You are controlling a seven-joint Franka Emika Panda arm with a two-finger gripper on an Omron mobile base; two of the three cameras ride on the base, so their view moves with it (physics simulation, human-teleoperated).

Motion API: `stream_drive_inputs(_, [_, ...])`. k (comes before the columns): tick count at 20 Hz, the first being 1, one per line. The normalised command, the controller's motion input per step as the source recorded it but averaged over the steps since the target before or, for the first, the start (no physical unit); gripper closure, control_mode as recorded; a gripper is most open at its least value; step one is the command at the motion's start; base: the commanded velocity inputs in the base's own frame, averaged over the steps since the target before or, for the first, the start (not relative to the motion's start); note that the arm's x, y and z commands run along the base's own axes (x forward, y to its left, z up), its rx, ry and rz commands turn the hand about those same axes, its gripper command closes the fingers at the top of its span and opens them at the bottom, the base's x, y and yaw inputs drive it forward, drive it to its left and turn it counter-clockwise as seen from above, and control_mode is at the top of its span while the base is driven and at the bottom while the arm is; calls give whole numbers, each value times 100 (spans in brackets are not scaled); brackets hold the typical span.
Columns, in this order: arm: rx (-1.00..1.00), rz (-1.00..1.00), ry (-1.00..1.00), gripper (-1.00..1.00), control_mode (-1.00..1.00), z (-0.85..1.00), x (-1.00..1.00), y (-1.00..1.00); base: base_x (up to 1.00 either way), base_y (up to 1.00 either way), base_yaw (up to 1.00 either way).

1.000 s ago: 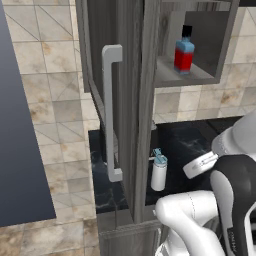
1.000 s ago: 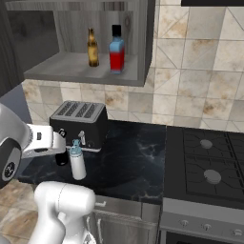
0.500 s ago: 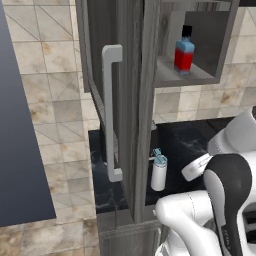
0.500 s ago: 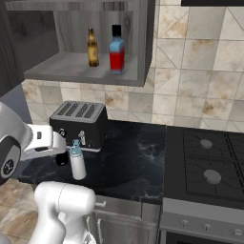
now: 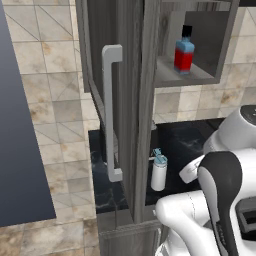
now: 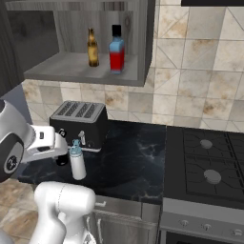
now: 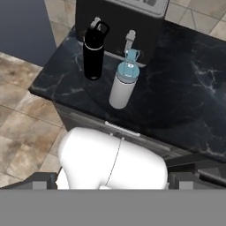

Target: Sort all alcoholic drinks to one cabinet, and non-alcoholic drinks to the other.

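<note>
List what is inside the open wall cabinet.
On its shelf stand the amber beer bottle and the red-and-blue bottle, side by side. The door hides the cabinet's left part in the left base view.

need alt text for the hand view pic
A white bottle with a teal flip lid and an all-black bottle stand side by side on a dark marble counter, in front of a black toaster.

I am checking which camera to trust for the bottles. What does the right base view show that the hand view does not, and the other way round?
Right base view alone: a slim amber-brown glass bottle and a squat red bottle with blue shoulders in the open grey wall cabinet.

Hand view alone: the all-black bottle in full.

Both: the white bottle with a teal lid on the dark marble counter, before the black toaster.
</note>
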Motion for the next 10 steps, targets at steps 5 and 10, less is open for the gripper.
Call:
stream_drive_inputs(5, [-1, 0, -2, -100, -100, -25, 2, 0, 0, 0, 0])
stream_drive_inputs(10, [-1, 0, -5, -100, -100, -24, 3, 0, 0, 0, 0])
